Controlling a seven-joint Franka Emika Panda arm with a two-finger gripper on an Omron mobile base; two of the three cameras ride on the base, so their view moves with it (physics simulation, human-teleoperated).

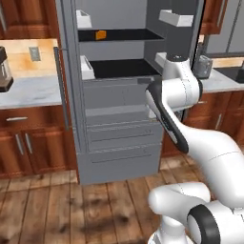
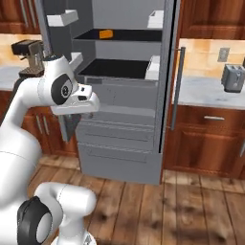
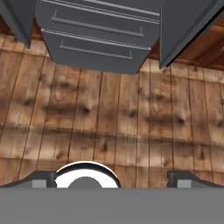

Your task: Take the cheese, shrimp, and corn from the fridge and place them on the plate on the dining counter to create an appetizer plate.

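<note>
Cheese (image 1: 100, 34), a small orange block, sits on the upper shelf of the open fridge (image 1: 119, 95), well above the claw (image 3: 112, 177), which is spread wide and empty over floorboards; its shape is too small to make out.

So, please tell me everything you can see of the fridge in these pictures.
The fridge is a tall grey cabinet standing on the wooden floor between wood cabinets. Both upper doors stand open, each carrying white bins. Inside are black shelves; a small orange block lies on the upper one. Below are closed grey drawers with bar handles. A long dark handle runs down one door. Nothing touches it.
</note>
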